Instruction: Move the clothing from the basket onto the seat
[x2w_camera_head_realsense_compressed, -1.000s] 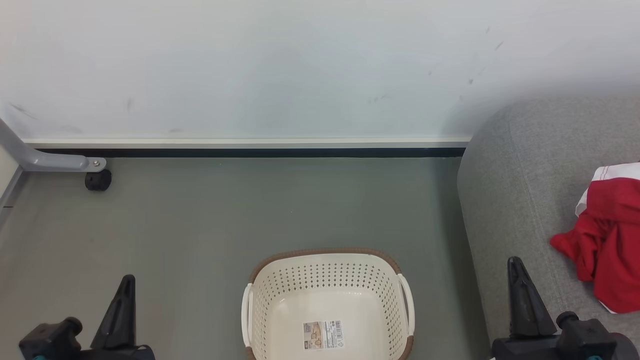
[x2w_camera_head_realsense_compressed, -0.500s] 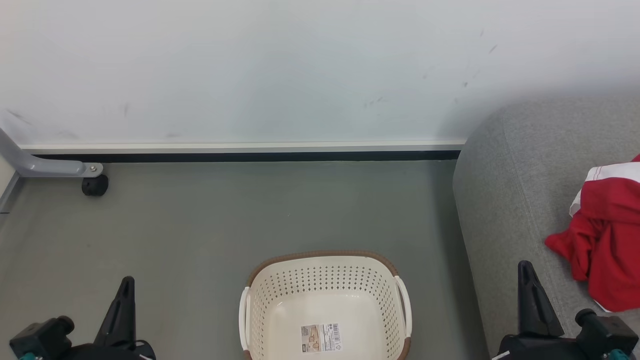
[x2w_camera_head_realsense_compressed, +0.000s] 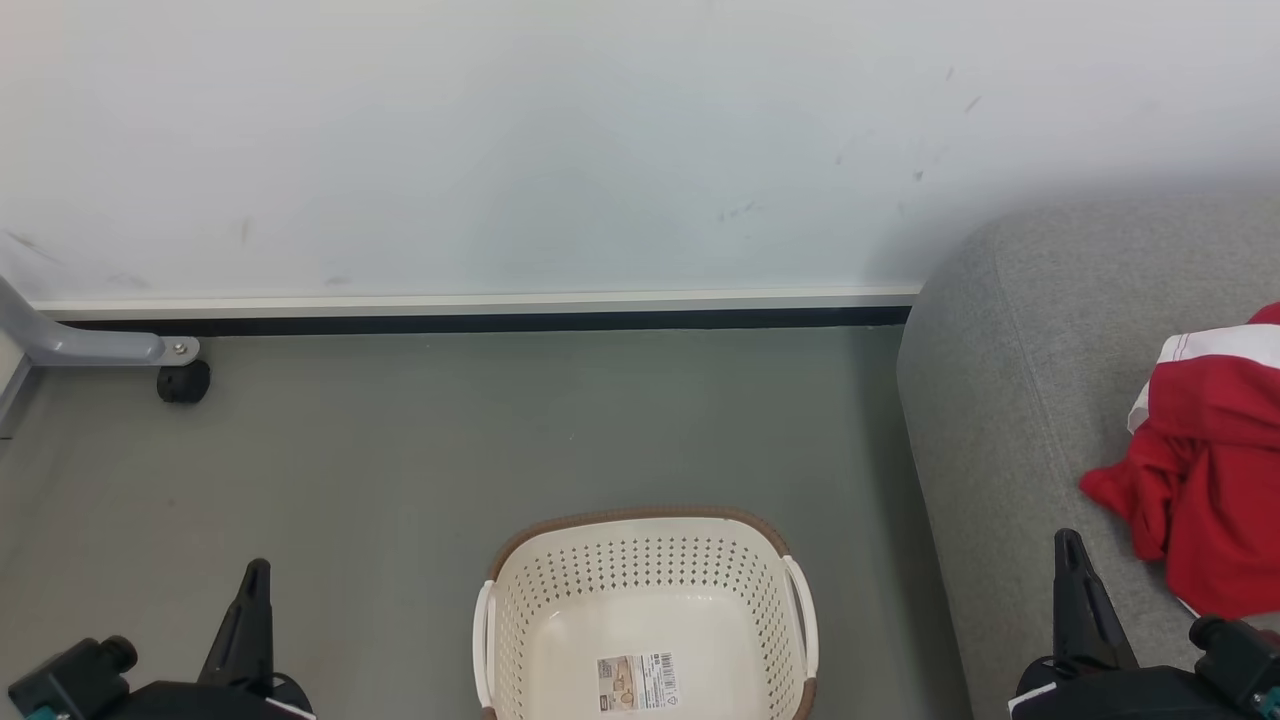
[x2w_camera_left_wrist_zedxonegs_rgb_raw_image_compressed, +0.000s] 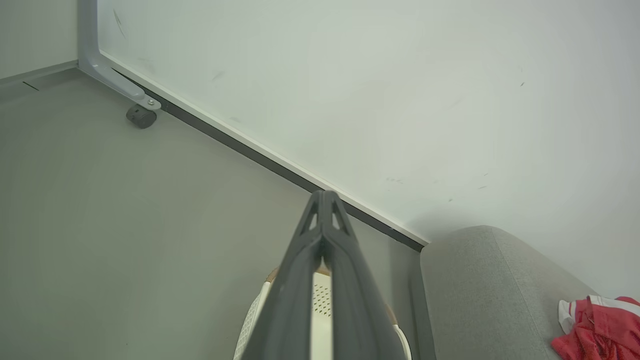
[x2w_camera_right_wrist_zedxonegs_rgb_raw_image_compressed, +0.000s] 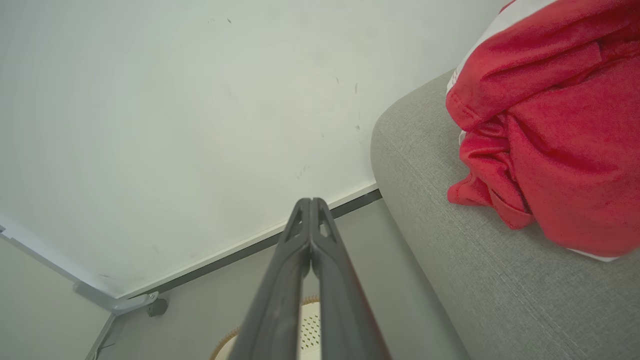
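The red clothing (x2w_camera_head_realsense_compressed: 1215, 480) with white stripes lies bunched on the grey seat (x2w_camera_head_realsense_compressed: 1030, 380) at the right; it also shows in the right wrist view (x2w_camera_right_wrist_zedxonegs_rgb_raw_image_compressed: 560, 135) and the left wrist view (x2w_camera_left_wrist_zedxonegs_rgb_raw_image_compressed: 600, 330). The cream basket (x2w_camera_head_realsense_compressed: 645, 620) with a brown rim stands on the floor at the bottom centre, holding nothing but a paper label on its bottom. My left gripper (x2w_camera_head_realsense_compressed: 255, 580) is shut at the lower left, empty, with its tips together in its wrist view (x2w_camera_left_wrist_zedxonegs_rgb_raw_image_compressed: 325, 197). My right gripper (x2w_camera_head_realsense_compressed: 1068, 548) is shut and empty at the lower right, beside the clothing (x2w_camera_right_wrist_zedxonegs_rgb_raw_image_compressed: 310, 202).
A white wall (x2w_camera_head_realsense_compressed: 560, 150) with a dark skirting strip runs across the back. A grey metal leg with a black caster (x2w_camera_head_realsense_compressed: 183, 382) stands at the far left. Grey floor (x2w_camera_head_realsense_compressed: 450, 440) lies between wall, basket and seat.
The head view has drifted, so basket and skirting sit lower and the seat slightly further left. Both grippers sit lower in the picture, and each has closed fully.
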